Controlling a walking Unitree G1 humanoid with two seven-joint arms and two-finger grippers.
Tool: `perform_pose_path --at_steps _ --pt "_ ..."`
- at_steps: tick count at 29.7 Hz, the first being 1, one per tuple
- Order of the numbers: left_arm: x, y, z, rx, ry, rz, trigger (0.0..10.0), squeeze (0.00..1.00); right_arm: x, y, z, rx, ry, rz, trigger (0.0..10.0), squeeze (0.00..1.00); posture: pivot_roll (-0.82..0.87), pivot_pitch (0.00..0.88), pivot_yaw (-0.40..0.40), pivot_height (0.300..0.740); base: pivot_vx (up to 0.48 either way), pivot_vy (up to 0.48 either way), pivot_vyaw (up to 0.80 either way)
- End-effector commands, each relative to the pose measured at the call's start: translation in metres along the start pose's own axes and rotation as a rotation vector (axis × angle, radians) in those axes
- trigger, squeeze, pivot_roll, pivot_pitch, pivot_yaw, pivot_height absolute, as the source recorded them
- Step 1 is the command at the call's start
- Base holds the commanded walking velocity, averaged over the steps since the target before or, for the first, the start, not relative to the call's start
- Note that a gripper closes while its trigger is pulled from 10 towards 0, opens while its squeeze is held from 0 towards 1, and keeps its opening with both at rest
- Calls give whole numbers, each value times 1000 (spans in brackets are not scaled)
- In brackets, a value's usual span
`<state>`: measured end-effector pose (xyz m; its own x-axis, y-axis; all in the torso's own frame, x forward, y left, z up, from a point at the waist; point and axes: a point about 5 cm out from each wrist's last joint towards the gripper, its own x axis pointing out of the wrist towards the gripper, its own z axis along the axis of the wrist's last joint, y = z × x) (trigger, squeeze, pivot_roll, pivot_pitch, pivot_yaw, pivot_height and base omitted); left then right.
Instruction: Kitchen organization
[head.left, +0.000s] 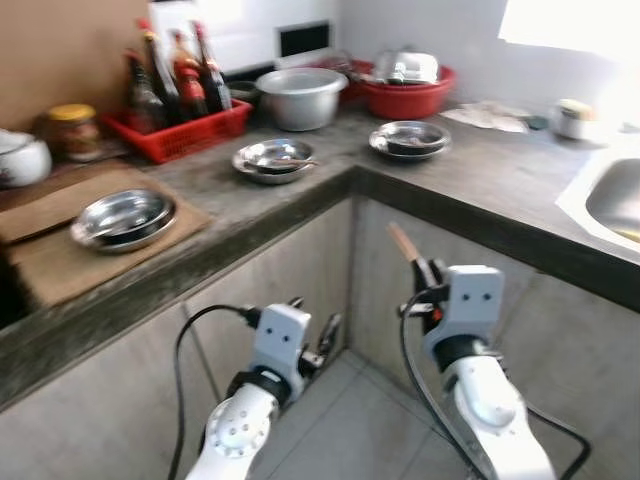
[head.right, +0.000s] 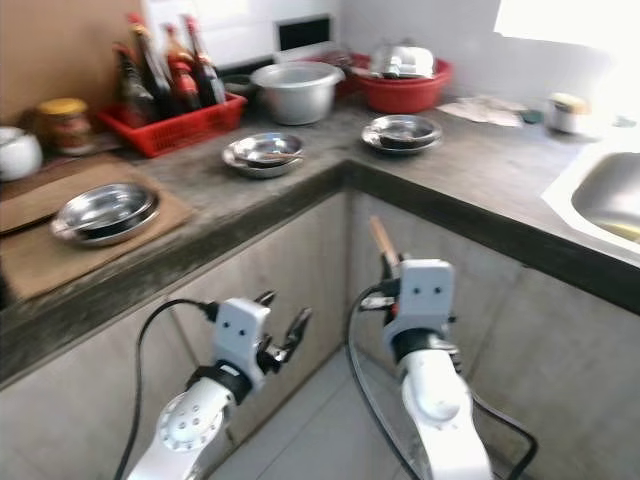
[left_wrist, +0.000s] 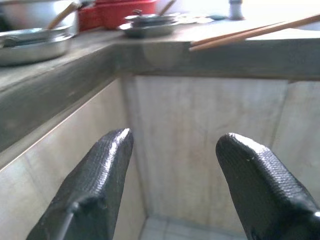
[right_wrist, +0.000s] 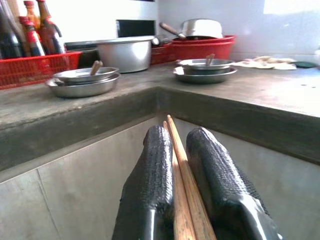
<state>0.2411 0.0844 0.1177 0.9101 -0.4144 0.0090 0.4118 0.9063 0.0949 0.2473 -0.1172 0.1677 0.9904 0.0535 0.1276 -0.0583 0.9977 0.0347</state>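
Gripping chopsticks (right_wrist: 182, 175) betw fingers: right claw (right_wrist: 180, 150), below counter (head.left: 480, 190) corner; left claw (left_wrist: 175, 150) released, nearby.

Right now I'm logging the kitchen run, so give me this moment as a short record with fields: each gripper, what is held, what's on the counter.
right gripper: shut on chopsticks, raised in front of the counter corner, below its edge
chopsticks: wooden pair, clamped between the fingers, tips pointing up toward the counter
left gripper: open, holding nothing, low beside the cabinet front
counter: grey L-shaped top
steel dishes: three shallow sets spread along the counter
red crate: holds sauce bottles, at the back
metal pot: behind the middle dish
sink: far right
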Motion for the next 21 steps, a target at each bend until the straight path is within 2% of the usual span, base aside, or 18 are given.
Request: perform_pose_path --at_steps 1,5,9,18,21 --pt "4 -8 4 -3 -22 -32 10000 0 0 -7 4 -15 -17 -30 10000 0 87 0 8 740 0 0 -788" --pt "4 -9 5 16 -29 -41 10000 0 0 -5 2 -16 -12 -30 10000 0 89 0 8 740 0 -149 -784" --pt "3 -10 5 32 -27 -45 10000 0 0 -4 2 -17 -12 -32 10000 0 93 0 6 740 249 -405 -781" --pt "2 -9 3 37 -17 -47 10000 0 1 -5 3 -22 -14 -40 10000 0 92 0 10 740 0 -424 -777" --pt "3 -9 4 12 -17 -34 10000 0 1 -5 2 -23 -13 -44 10000 0 92 0 10 740 80 -383 -775"
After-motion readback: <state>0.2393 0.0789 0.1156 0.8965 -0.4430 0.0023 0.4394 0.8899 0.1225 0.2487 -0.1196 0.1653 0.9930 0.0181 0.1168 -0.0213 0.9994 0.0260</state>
